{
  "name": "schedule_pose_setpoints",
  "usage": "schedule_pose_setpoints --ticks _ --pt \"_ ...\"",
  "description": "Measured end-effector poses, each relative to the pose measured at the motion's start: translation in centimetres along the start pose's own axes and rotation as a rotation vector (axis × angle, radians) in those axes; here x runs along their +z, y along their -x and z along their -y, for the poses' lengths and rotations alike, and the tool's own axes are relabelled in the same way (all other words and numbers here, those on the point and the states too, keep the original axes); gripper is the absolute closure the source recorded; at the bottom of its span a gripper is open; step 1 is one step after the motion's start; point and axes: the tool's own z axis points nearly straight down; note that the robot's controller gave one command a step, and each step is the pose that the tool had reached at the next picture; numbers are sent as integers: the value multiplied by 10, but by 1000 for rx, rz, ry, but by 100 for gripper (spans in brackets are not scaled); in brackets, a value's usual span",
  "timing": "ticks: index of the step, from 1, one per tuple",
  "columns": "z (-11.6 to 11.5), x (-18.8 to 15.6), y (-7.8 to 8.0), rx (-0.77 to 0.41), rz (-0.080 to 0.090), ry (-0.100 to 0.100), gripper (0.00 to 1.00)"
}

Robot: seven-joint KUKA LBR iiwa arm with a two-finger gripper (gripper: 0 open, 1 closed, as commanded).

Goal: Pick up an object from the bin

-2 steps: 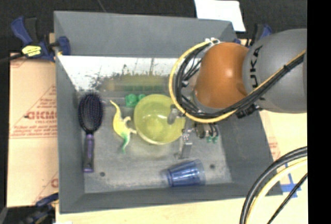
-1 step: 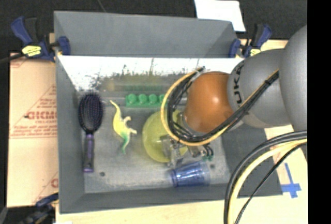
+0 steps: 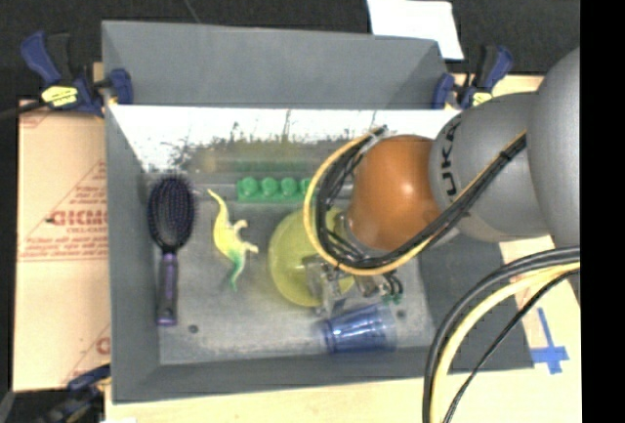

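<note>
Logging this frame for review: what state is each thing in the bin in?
Purple hairbrush: lying flat by the left wall, handle toward the front.
Yellow toy dinosaur: lying on its side, right of the hairbrush.
Green studded block: flat near the back wall.
Yellow-green bowl: mid-bin, right part under the gripper.
Blue cup: tipped on its side at the front.
Gripper: low over the bowl's right edge.
</note>
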Motion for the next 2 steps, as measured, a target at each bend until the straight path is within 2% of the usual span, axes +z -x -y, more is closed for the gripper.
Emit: schedule_pose_setpoints --ticks 1,2 --pt "13 -13 -36 -12 33 -6 100" --pt "21 -15 -39 -10 35 -5 100"
